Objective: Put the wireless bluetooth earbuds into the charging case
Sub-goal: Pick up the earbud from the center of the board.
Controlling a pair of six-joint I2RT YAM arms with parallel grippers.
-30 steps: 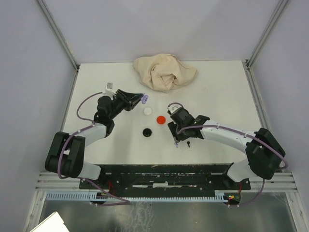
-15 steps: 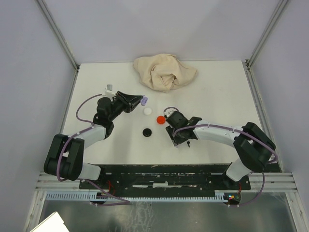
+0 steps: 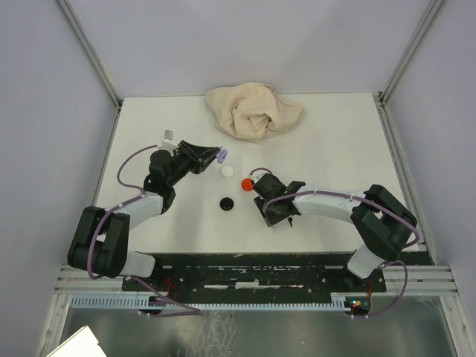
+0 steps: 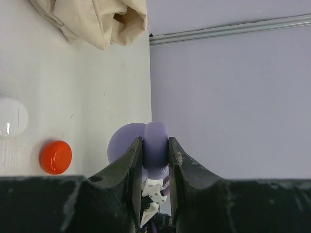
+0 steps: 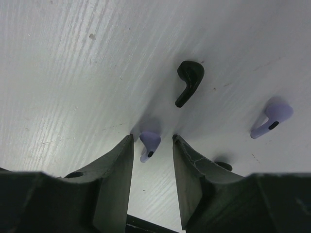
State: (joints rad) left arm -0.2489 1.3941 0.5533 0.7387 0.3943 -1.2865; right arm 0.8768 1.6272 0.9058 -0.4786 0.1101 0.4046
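Observation:
My left gripper [image 4: 155,145] is shut on the lavender charging case [image 4: 156,141] and holds it on edge above the table, with its round lid [image 4: 121,143] showing to the left. The top view shows this gripper [image 3: 216,155] at the left of the table. My right gripper [image 5: 153,139] stands open, tips down on the table, around a lavender earbud [image 5: 149,144], with a gap on each side. A black earbud [image 5: 189,81] lies just beyond it and a second lavender earbud [image 5: 272,117] off to the right. In the top view the right gripper [image 3: 274,217] is near mid-table.
White [image 3: 227,170], red [image 3: 247,183] and black [image 3: 226,203] round cases lie between the two arms. A crumpled beige cloth [image 3: 253,110] sits at the back. A small dark piece [image 5: 224,166] shows partly behind my right finger.
My right gripper has moved down onto the table, and its jaws have narrowed around the lavender earbud. The left arm and its case have stayed put.

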